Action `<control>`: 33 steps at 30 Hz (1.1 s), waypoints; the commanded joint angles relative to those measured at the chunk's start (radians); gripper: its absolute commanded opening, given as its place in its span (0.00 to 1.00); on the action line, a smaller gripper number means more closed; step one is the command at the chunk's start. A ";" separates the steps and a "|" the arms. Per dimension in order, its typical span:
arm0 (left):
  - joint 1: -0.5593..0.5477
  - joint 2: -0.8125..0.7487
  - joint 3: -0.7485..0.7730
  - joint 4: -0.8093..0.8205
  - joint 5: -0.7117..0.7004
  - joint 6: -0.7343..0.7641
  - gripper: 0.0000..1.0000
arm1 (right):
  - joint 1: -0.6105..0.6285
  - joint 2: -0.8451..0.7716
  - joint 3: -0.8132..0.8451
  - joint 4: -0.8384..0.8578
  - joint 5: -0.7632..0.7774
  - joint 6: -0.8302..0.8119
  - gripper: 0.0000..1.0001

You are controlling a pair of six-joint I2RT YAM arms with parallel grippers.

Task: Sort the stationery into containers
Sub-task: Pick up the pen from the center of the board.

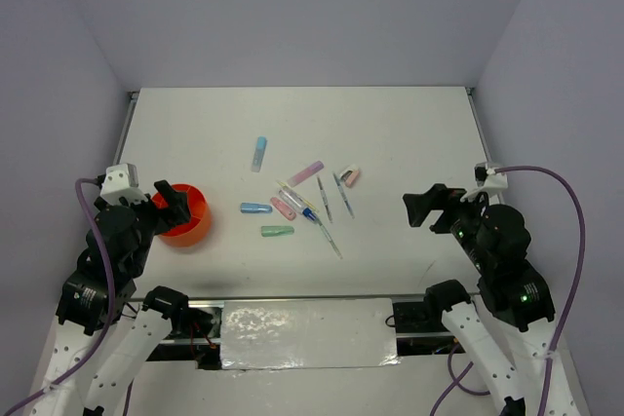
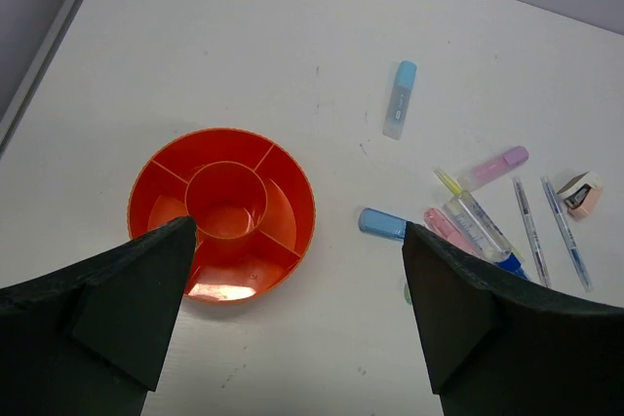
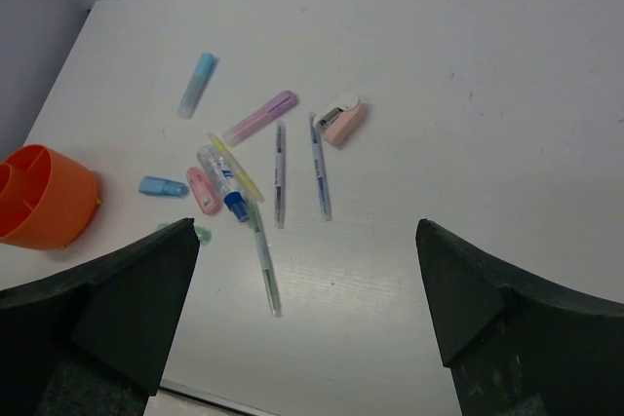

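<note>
- Stationery (image 1: 302,204) lies scattered in the middle of the table (image 1: 409,133), pens and pastel pieces in a loose cluster, none sorted yet.
- The orange cup (image 1: 193,223) stands to the left of the pile; its compartments look empty.
- Your left gripper (image 2: 298,226) hangs above the cup, jaws spread, holding nothing.
- Your right gripper (image 3: 305,226) faces the pile, equally spread and empty; you have every piece left to move.
</note>
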 commanded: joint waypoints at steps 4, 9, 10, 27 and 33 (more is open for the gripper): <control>0.002 -0.008 -0.003 0.045 -0.005 0.010 0.99 | 0.007 -0.009 -0.044 0.120 -0.158 -0.020 1.00; 0.000 -0.005 -0.006 0.051 0.005 0.014 0.99 | 0.015 0.205 -0.141 0.223 -0.379 0.000 1.00; 0.000 -0.001 -0.006 0.051 0.008 0.014 0.99 | 0.034 0.253 -0.150 0.228 -0.379 0.000 1.00; -0.004 0.033 -0.011 0.060 0.035 0.024 0.99 | 0.621 0.970 -0.057 0.260 0.202 0.012 0.47; -0.012 0.027 -0.011 0.060 0.034 0.024 0.99 | 0.622 1.128 0.006 0.311 0.197 -0.020 0.46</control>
